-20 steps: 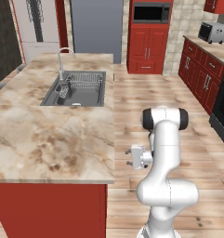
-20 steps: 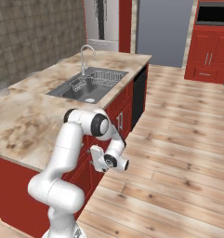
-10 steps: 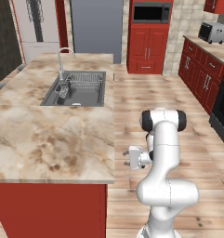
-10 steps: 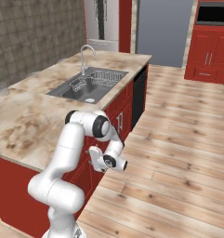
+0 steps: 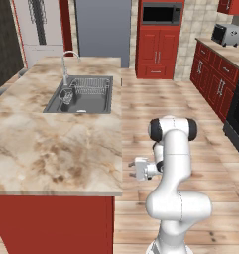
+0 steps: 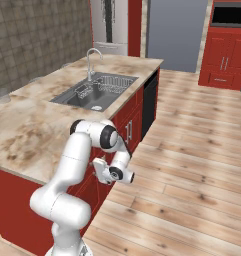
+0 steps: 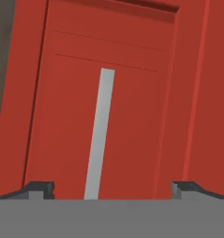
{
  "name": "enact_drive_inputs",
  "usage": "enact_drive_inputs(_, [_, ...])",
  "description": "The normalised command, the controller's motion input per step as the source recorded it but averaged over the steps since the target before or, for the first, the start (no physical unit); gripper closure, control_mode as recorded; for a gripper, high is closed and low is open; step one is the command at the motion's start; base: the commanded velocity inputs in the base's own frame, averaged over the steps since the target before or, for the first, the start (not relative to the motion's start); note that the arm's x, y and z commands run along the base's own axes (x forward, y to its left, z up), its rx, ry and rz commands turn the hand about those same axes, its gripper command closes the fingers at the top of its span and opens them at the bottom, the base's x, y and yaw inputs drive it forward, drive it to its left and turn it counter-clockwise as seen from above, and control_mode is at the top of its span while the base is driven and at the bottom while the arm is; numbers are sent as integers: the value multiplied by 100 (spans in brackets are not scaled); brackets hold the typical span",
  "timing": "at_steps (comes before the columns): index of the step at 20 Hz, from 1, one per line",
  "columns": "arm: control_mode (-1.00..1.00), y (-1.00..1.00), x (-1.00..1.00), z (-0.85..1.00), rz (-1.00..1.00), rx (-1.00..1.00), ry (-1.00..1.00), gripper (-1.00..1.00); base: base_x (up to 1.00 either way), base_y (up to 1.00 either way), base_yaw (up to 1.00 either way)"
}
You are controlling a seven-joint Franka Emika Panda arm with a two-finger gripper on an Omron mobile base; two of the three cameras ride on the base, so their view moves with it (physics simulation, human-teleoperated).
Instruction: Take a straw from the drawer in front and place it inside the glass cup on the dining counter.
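Note:
My gripper (image 5: 133, 168) hangs below the edge of the dining counter (image 5: 51, 149), level with its red base and pointing at it. The gripper (image 6: 99, 168) is open with nothing between its fingers. In the hand view its tips (image 7: 112, 188) stand wide apart before a shut red panel (image 7: 132, 116) with a grey bar handle (image 7: 99, 135); I cannot tell whether this is the drawer. The straw is hidden. A small clear glass cup (image 6: 3, 95) stands on the counter's far left edge.
A steel sink (image 5: 81, 94) with a faucet (image 5: 66, 62) and a rack sits in the counter. Wooden floor (image 6: 192, 165) stretches to the arm's right. Red cabinets (image 5: 215, 82) line the far wall and a black stove stands along the right side.
The gripper has crept a little closer to the red base of the counter and slightly lower. Its jaws stay wide.

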Motion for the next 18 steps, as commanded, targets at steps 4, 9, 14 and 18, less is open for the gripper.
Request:
enact_drive_inputs(4, [-100, 14, 5, 0, 1, 1, -2, -100, 0, 0, 0])
enact_drive_inputs(9, [-100, 12, 10, 0, 1, 0, 0, -100, 0, 0, 0])
enact_drive_inputs(14, [-100, 10, 14, -1, 0, 0, 0, -100, 0, 0, 0])
enact_drive_inputs(18, [-100, 7, 15, -6, 0, 0, 0, -100, 0, 0, 0])
